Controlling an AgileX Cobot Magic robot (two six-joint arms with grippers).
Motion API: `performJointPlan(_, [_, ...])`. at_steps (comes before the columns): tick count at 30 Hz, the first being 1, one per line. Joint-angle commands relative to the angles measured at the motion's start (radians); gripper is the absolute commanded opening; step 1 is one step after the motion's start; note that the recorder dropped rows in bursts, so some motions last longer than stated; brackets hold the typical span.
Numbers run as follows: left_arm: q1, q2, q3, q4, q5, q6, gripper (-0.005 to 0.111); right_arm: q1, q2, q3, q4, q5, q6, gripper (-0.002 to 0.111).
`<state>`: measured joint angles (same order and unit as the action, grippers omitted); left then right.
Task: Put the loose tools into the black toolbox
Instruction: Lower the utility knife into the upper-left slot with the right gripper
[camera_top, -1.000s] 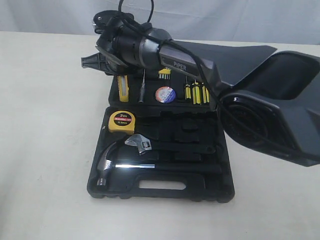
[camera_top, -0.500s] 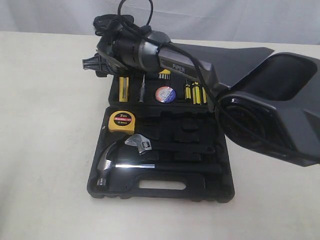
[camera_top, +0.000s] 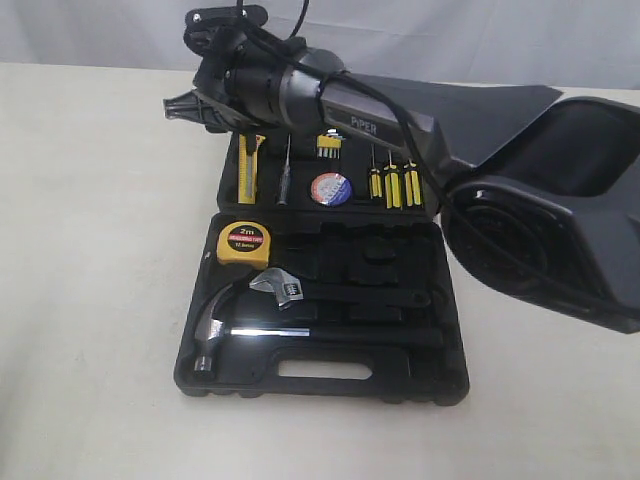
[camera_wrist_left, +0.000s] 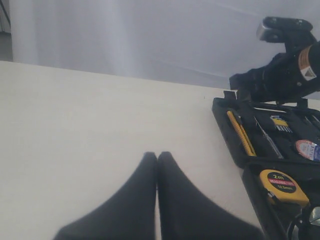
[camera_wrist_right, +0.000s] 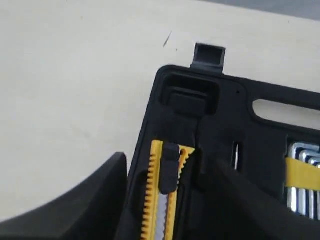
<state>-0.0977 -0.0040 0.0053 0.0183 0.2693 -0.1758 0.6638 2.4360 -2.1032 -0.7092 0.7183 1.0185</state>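
The black toolbox (camera_top: 452, 378) lies open on the table. In its far half the yellow-black utility knife (camera_top: 248, 170) lies in a recess, with the small tape roll (camera_top: 331, 189) beside it. The yellow tape measure (camera_top: 244, 243) sits in the near half. My right gripper (camera_top: 186, 108) hovers over the far left corner. In the right wrist view it (camera_wrist_right: 167, 165) is open, one finger on each side of the knife (camera_wrist_right: 165, 200) and apart from it. My left gripper (camera_wrist_left: 157, 156) is shut and empty over bare table, left of the toolbox (camera_wrist_left: 222, 131).
A steel hammer (camera_top: 212, 330) and an adjustable wrench (camera_top: 300, 290) lie in the near half. Yellow-handled screwdrivers (camera_top: 395, 185) and a bit holder (camera_top: 328, 148) sit in the far half. My right arm's bulky body (camera_top: 530, 220) hangs over the toolbox's right side.
My right gripper has risen a little over the utility knife, which now shows full length in its recess. The left gripper's earlier position is not shown.
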Motion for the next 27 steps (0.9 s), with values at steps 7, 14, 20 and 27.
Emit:
performJointPlan(7, [-0.006, 0.004, -0.005, -0.004, 0.001, 0.000, 0.000, -0.022, -0.047, -0.153, 0.091, 0.126, 0.006, 0.060])
performJointPlan(14, [-0.006, 0.004, -0.005, -0.004, 0.001, 0.000, 0.000, -0.022, 0.028, -0.153, 0.121, 0.118, -0.026, 0.060])
performJointPlan(20, [-0.006, 0.004, -0.005, -0.004, 0.001, 0.000, 0.000, -0.022, 0.106, -0.153, 0.136, 0.075, -0.026, 0.060])
performJointPlan(27, [-0.006, 0.004, -0.005, -0.004, 0.001, 0.000, 0.000, -0.026, 0.152, -0.153, 0.145, 0.055, -0.021, 0.060])
